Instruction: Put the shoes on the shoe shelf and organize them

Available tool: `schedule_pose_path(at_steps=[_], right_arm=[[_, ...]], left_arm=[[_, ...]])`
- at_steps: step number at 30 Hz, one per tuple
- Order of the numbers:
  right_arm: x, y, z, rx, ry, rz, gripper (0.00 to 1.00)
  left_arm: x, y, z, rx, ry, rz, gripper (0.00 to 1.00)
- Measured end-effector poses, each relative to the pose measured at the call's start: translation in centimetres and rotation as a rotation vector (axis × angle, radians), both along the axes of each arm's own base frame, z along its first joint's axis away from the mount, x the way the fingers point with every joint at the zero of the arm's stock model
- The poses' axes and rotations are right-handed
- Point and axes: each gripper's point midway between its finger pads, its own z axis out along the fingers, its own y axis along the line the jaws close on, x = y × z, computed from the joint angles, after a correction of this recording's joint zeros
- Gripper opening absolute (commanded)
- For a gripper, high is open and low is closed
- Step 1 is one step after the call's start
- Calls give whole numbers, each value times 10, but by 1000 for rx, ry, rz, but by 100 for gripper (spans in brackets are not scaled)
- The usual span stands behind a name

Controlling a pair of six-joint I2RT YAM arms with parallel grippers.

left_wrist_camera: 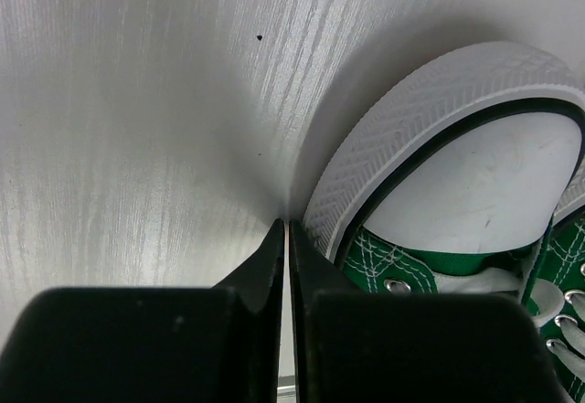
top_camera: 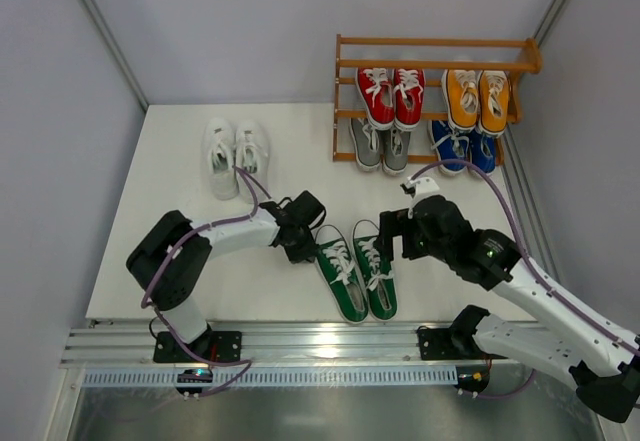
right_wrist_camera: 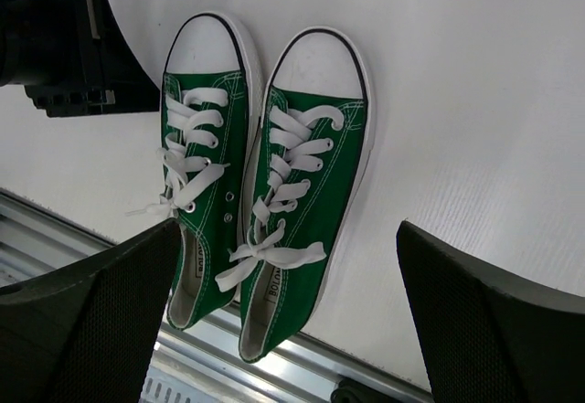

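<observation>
**Q:** How do the jaws stand?

**A:** The left gripper [left_wrist_camera: 286, 231] has its two black fingers pressed together, with nothing between them. Their tips are down at the white table [left_wrist_camera: 137, 147], just beside the white rubber toe of one of the green shoes [left_wrist_camera: 475, 174]. I cannot tell whether they touch it. The right gripper [right_wrist_camera: 288, 270] has its jaws spread wide apart. It holds nothing and sits above the table, with both green shoes in view between its fingers.

**Q:** Where are the shoes?

**A:** The green shoes lie side by side on the table between the two grippers, near the arms' bases. The white pair [top_camera: 235, 156] sits on the table farther back on the left, well apart. The shoe shelf [top_camera: 435, 41] stands at the far right. The red pair [top_camera: 391, 96] and orange pair [top_camera: 477, 99] are on its middle tier. The grey pair [top_camera: 380, 146] and blue pair [top_camera: 463, 148] are on the bottom tier.
</observation>
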Motion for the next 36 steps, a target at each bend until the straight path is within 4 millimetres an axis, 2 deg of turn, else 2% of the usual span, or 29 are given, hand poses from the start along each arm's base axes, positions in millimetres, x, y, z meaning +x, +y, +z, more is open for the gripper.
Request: schedule_pose_path(at_steps=[3, 4, 7, 8, 10, 12, 17, 19, 23, 28, 31, 32, 34, 35, 36], right_arm=[[-6, 7, -11, 6, 44, 38, 100], [-9, 11, -17, 13, 66, 60, 100], [-24, 21, -36, 24, 156, 123, 100], [-29, 23, -42, 27, 185, 141, 100], [-38, 27, -52, 37, 229, 160, 100], [-47, 30, -61, 36, 267, 178, 100], [-65, 46, -72, 27, 332, 212, 100], [-69, 51, -78, 15, 356, 209, 100], [-70, 56, -93, -26, 389, 153, 100], [-60, 53, -107, -73, 395, 59, 98], [-54, 58, -114, -73, 392, 31, 90], [-52, 60, -116, -72, 392, 26, 83], [-49, 64, -121, -72, 398, 18, 75], [-49, 65, -124, -77, 404, 15, 66], [-49, 66, -127, -84, 408, 13, 61]], left_arm=[[-1, 0, 0, 1, 3, 4, 1], [-2, 1, 1, 2, 6, 4, 5], [-7, 5, 5, 18, 9, -5, 41], [-9, 8, 7, 28, 9, -5, 65], [-13, 21, 15, 64, 6, 16, 88], [-11, 23, 22, 60, -18, 20, 96], [-4, 30, 56, 27, -115, 39, 100], [-2, 35, 63, 26, -132, 50, 100], [-3, 44, 67, 44, -136, 65, 100], [-9, 56, 72, 43, -145, 78, 100], [-14, 65, 73, 46, -145, 90, 100], [-14, 69, 73, 49, -143, 95, 100], [-15, 74, 73, 53, -142, 105, 100], [-15, 77, 73, 55, -141, 110, 100], [-15, 79, 72, 57, -140, 114, 100]])
